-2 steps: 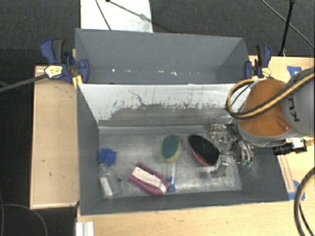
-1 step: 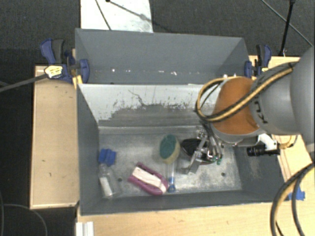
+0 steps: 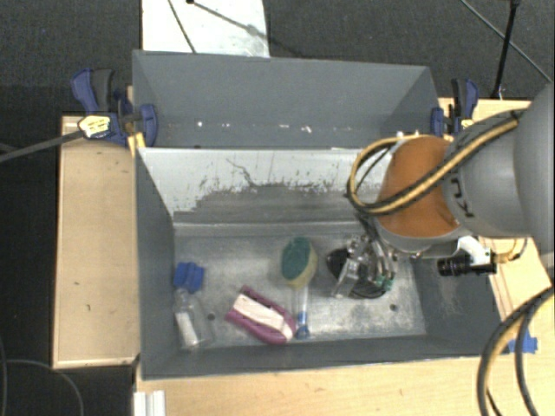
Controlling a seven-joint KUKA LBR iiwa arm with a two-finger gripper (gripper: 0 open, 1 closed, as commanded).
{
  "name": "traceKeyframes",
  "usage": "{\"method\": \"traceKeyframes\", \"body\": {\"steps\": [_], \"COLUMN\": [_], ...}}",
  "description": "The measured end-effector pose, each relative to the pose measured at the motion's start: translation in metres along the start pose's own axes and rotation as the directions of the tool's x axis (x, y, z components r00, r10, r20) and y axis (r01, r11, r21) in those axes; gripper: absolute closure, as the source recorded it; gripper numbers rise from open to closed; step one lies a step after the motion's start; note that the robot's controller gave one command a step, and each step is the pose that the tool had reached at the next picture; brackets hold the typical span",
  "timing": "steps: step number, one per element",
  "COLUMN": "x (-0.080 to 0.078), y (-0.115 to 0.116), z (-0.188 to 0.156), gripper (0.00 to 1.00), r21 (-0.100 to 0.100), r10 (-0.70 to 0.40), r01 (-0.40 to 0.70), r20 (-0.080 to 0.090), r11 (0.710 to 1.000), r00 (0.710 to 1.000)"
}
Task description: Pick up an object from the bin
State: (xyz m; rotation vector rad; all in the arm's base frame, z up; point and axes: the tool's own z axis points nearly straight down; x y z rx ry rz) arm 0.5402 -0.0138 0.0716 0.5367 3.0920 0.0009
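In the camera view the gripper [image 3: 360,276] sits low over a dark thing [image 3: 375,289] near the right wall of the bin [image 3: 286,111], beside a green-and-yellow sponge [image 3: 297,261] — apart or together cannot be told — so it should centre squarely, clear of the sponge, before lifting.

The bin [image 3: 260,180] had a few loose things in it, one of each kind. There was one green and yellow sponge [image 3: 297,261], one pink and white packet [image 3: 258,316], one small clear bottle [image 3: 186,326] with a blue cap, and one dark thing [image 3: 375,289] whose kind was not clear.
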Motion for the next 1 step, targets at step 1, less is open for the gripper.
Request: {"method": "traceKeyframes", "body": {"steps": [1], "x": [0.0093], "y": [-0.0124], "z": [-0.2321], "gripper": [1.0], "r21": [-0.002], "r10": [-0.08], "r01": [0.08], "r20": [0.007], "r11": [0.997], "r00": [0.997]}}
